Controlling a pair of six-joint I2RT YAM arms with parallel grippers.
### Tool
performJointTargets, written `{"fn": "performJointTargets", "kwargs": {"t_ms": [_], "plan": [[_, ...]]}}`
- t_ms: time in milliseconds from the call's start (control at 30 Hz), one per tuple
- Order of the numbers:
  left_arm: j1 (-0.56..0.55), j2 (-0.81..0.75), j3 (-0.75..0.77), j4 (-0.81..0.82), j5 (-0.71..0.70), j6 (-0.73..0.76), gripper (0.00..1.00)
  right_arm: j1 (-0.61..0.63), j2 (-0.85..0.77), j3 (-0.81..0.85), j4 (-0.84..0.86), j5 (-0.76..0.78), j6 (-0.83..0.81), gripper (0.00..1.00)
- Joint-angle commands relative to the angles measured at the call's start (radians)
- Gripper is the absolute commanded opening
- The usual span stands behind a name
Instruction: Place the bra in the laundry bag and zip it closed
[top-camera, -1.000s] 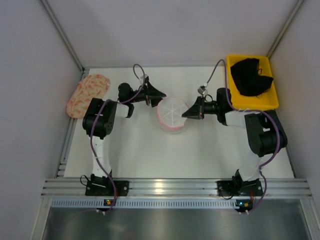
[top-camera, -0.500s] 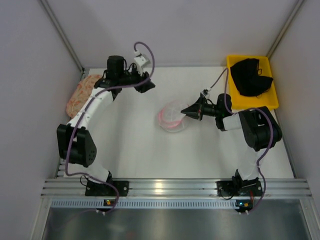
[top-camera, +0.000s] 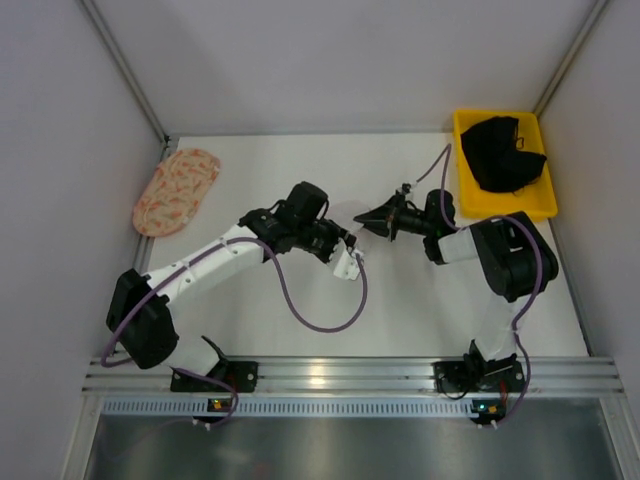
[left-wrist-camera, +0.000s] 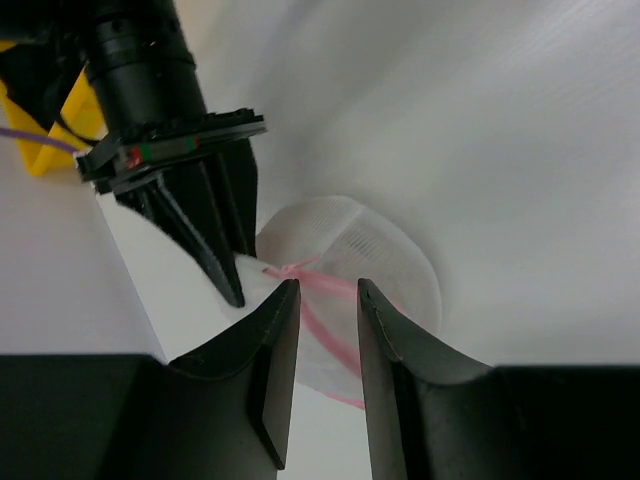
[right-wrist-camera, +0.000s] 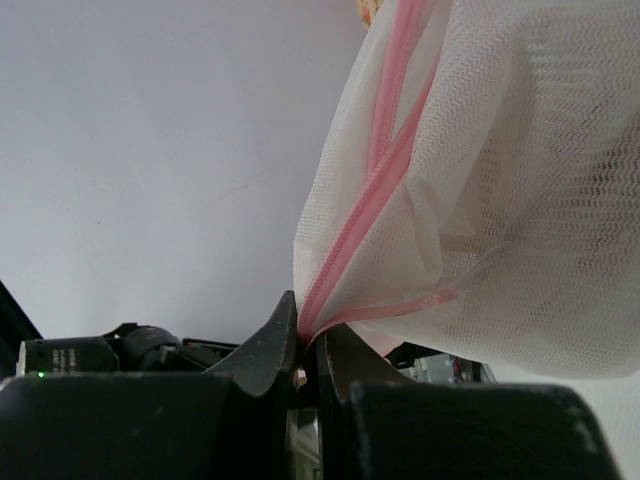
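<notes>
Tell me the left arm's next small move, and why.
Probably ease the left hand forward and close it on the pink zip. The right hand pinches the mesh bag by its pink rim, and the zip lies just ahead of the left hand's parted fingers, not yet gripped.

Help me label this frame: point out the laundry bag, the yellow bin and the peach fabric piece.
laundry bag (right-wrist-camera: 500, 200): right wrist view, white mesh side.
yellow bin (top-camera: 505, 207): top view, bare near edge.
peach fabric piece (top-camera: 177, 188): top view, its middle.
</notes>
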Motion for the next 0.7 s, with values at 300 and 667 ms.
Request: {"fn": "performJointTargets", "kwargs": {"t_ms": [300, 667], "plan": [[-0.100, -0.029, -0.198, 0.255, -0.143, 0.258, 0.47, 0.049, -0.075, 0.022, -0.111, 0.065, 0.017, 0.00], [-0.125, -0.014, -0.357, 0.627, -0.310, 0.321, 0.46, 0.065, -0.107, 0.059, -0.277, 0.065, -0.076, 0.00]]}}
